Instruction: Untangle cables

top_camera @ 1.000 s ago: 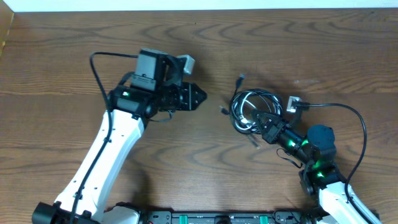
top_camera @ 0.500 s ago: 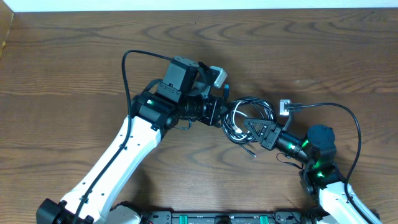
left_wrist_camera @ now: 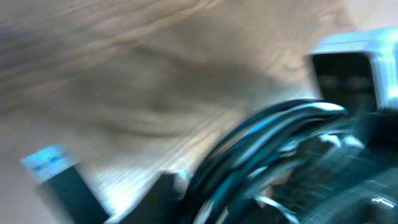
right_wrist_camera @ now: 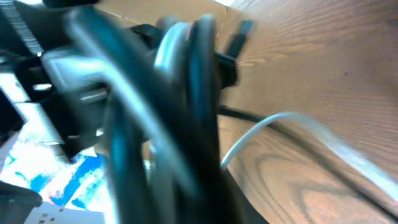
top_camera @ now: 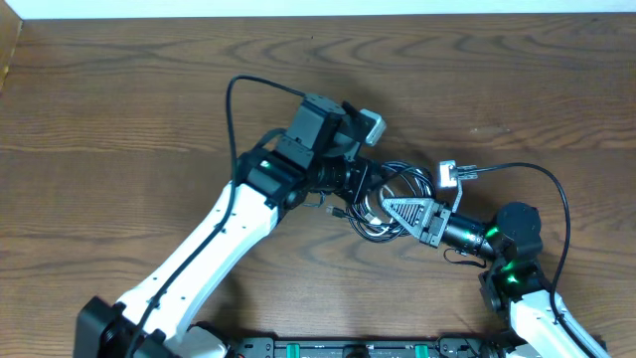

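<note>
Two grippers meet at the cables [top_camera: 397, 187], coiled on the table [top_camera: 119, 89]: my right gripper [top_camera: 390, 211] seemingly clamped on them, my left gripper [top_camera: 360, 185] blurred, width untellable; I judge first separation in hand, next needing one strand drawn clear.

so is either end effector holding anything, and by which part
The right end effector seems clamped on the cables, at the bundle's edge nearest that arm. The left end effector is at the opposite edge; its grip cannot be told.
</note>
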`<state>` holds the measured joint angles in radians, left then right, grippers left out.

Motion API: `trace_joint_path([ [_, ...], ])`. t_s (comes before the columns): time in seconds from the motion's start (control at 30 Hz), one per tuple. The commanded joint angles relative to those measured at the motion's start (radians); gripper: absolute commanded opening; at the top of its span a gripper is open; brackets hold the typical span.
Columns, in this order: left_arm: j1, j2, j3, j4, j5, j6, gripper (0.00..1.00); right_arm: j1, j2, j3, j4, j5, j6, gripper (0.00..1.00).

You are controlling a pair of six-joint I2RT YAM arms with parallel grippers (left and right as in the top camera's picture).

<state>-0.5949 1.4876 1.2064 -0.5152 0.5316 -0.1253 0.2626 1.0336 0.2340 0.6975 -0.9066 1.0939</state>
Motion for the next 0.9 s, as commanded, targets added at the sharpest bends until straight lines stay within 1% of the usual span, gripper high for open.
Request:
trace_joint_path([
  [0.0, 0.001, 0.026, 0.0, 0.009, -0.154, 0.001, 0.08, 0.005, -0.006, 0.014, 0.009, -0.071, 0.008, 0.03],
  [0.13, 0.034, 0.025, 0.0, 0.055, -0.258, -0.028, 0.08, 0.005, -0.006, 0.014, -0.014, -0.097, -0.051, 0.03],
  [0.2, 0.062, 0.025, 0.0, 0.084, -0.26, -0.053, 0.07, 0.005, -0.006, 0.014, -0.071, -0.093, -0.112, 0.03],
  [0.27, 0.09, 0.025, 0.0, 0.101, -0.26, -0.089, 0.08, 0.005, -0.006, 0.014, -0.141, -0.081, -0.214, 0.04],
  [0.3, 0.104, 0.024, 0.0, 0.107, -0.26, -0.108, 0.07, 0.005, -0.006, 0.014, -0.188, -0.063, -0.262, 0.02],
  [0.37, 0.135, 0.021, 0.0, 0.111, -0.259, -0.148, 0.08, 0.005, -0.006, 0.014, -0.281, 0.008, -0.333, 0.01],
  [0.4, 0.149, 0.019, 0.0, 0.111, -0.259, -0.16, 0.08, 0.005, -0.006, 0.014, -0.335, 0.074, -0.356, 0.01],
  [0.47, 0.18, 0.018, 0.0, 0.11, -0.252, -0.179, 0.07, 0.005, -0.006, 0.014, -0.446, 0.232, -0.359, 0.01],
  [0.53, 0.206, 0.015, 0.0, 0.11, -0.252, -0.208, 0.07, 0.005, -0.006, 0.014, -0.519, 0.35, -0.359, 0.02],
  [0.57, 0.215, 0.014, 0.0, 0.11, -0.251, -0.215, 0.07, 0.005, -0.006, 0.014, -0.529, 0.373, -0.359, 0.03],
  [0.6, 0.224, 0.014, 0.0, 0.11, -0.252, -0.23, 0.07, 0.005, -0.006, 0.014, -0.53, 0.384, -0.359, 0.05],
  [0.63, 0.229, 0.014, 0.0, 0.11, -0.252, -0.238, 0.07, 0.005, -0.006, 0.014, -0.526, 0.384, -0.359, 0.1],
  [0.77, 0.233, 0.014, 0.0, 0.112, -0.257, -0.243, 0.08, 0.005, -0.006, 0.014, -0.484, 0.364, -0.358, 0.24],
  [0.87, 0.237, 0.014, 0.0, 0.113, -0.259, -0.244, 0.07, 0.005, -0.006, 0.014, -0.445, 0.339, -0.357, 0.36],
])
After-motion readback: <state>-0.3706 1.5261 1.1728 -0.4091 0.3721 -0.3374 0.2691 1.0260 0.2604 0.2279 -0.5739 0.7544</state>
